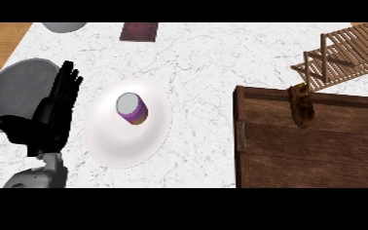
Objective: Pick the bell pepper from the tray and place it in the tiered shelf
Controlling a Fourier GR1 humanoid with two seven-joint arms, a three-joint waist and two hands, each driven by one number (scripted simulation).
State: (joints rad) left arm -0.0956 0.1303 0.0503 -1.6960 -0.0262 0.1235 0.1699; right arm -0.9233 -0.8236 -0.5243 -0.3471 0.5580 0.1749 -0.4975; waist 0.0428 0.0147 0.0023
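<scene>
Left hand [54, 109] rests open, fingers straight, near the white marble bench's [208, 58] left edge; right hand not visible; dark wooden tray [302, 151] at the right edge, slatted wooden tiered shelf [334, 56] at the far right corner; no bell pepper clearly identifiable, only a brown object [302, 106] on the tray's far rim; pick likely not yet begun; next move calls for locating and grasping it.

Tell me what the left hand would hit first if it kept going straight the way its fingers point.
Probably nothing close: the left hand points up-view over bare counter. Farther on, the grey object at the top edge may lie in line; height is unclear.
</scene>
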